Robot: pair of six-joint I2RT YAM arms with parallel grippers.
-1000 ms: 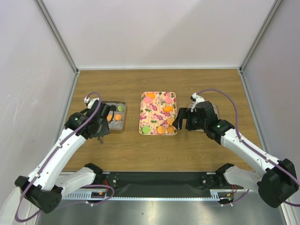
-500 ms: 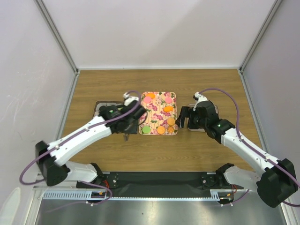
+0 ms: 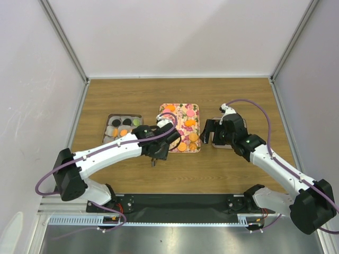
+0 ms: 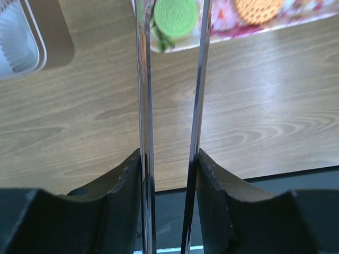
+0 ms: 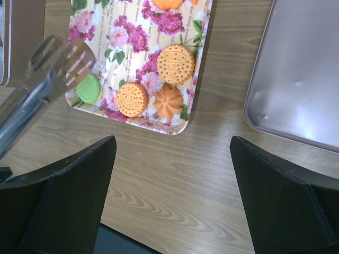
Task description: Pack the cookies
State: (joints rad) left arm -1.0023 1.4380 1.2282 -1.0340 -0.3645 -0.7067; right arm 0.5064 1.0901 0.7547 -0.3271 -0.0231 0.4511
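Two claws. Right claw (image 5: pixel 174 153): black fingers wide apart, nothing held, over bare surface (image 5: pixel 175 222) on the near side of the tray (image 5: pixel 127 32). Left claw (image 5: pixel 59 54): long metal blades apart, pointing away. One green cookie (image 4: pixel 179 17) lies between the tips, flat on the tray's near-left corner, with a gap showing on its left. It is round, face up, no long axis. Beside it are three orange cookies (image 5: pixel 176 63). Farther up the tray: two more orange, two pink cookies (image 3: pixel 189 112). One lid (image 5: pixel 296 79) right. One tin (image 3: pixel 125 115) left, holding more cookies (image 3: pixel 123 132): two black, one green, at least one orange.
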